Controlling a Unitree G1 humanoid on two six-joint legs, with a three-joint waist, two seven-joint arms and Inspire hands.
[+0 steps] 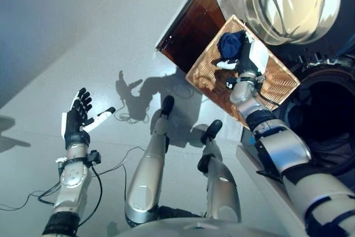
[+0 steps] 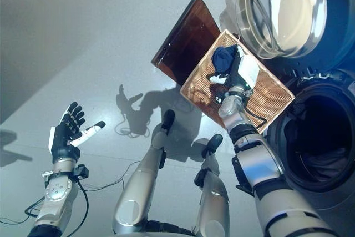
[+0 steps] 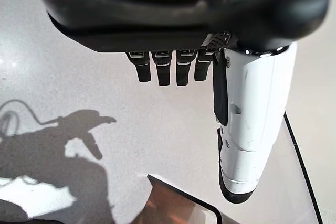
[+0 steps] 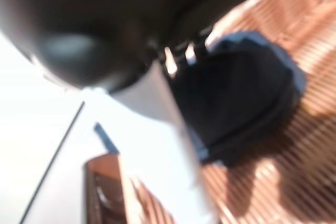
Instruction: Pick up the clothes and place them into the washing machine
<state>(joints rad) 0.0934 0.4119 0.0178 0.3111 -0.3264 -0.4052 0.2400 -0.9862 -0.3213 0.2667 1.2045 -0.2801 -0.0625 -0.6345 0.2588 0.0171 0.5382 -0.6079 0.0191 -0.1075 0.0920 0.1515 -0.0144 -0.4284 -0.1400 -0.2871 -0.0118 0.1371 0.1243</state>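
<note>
Clothes [image 1: 230, 44] lie bundled in the basket [image 1: 277, 84] just beyond the right robot hand [image 1: 244, 62], grip unclear, perhaps reaching to grab; left robot hand [image 1: 77, 117] idles, fingers spread.

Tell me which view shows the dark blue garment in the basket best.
Right eye view: the dark blue garment lies whole in the wicker basket, the right robot hand reaching at it. The left eye view matches it. The right wrist view shows it close but blurred. The left wrist view misses it.
</note>
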